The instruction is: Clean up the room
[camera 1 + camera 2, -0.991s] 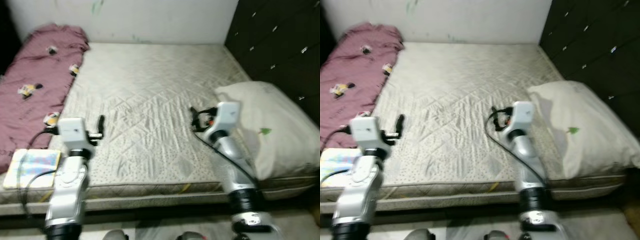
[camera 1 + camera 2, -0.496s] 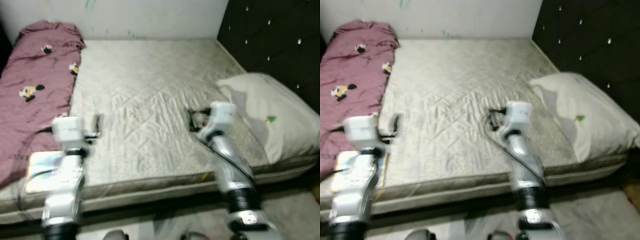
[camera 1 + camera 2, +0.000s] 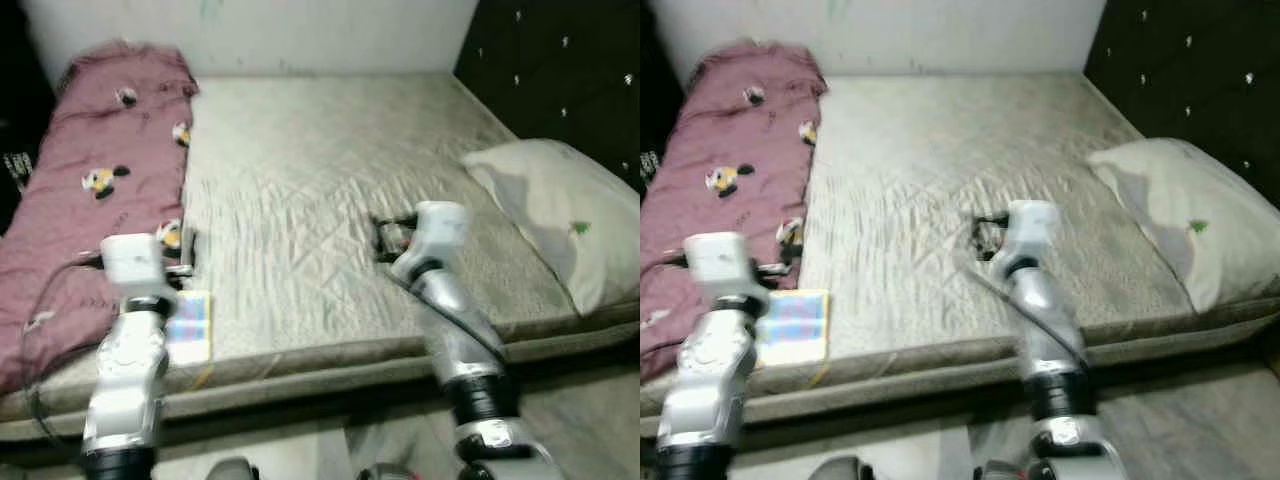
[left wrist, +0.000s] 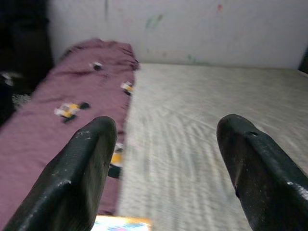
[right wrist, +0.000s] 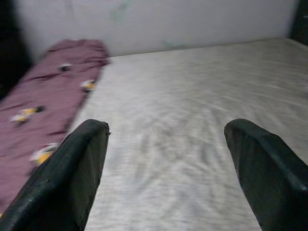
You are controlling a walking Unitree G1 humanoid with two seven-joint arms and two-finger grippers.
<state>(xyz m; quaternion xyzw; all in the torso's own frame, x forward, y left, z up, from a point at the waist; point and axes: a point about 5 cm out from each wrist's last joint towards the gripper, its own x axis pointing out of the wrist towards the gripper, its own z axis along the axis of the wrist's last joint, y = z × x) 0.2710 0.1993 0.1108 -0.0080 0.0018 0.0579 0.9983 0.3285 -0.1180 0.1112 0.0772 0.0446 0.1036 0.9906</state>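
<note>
brightness: pretty dim indoor light overall, kinda flat and greyish, nothing blown out

brightest spot: the pale wall (image 3: pixel 300 30) at the far end and the quilted mattress (image 3: pixel 330 170)

darkest spots: the tufted headboard (image 3: pixel 560 80) is nearly black, and so is the far left corner of the head views

shadows: soft ones, a grey patch lying across the pillow (image 3: pixel 560 210), and heavy shade under the bed edge

blur: head views are smeared, quilting lines go mushy, the left arm (image 3: pixel 130 330) looks ghosted

wrist views: mattress streaky, the black fingers (image 4: pixel 82 178) up close are fairly sharp, same in the right one (image 5: pixel 72 168)

glare: faint sheen on the silver arms
</note>
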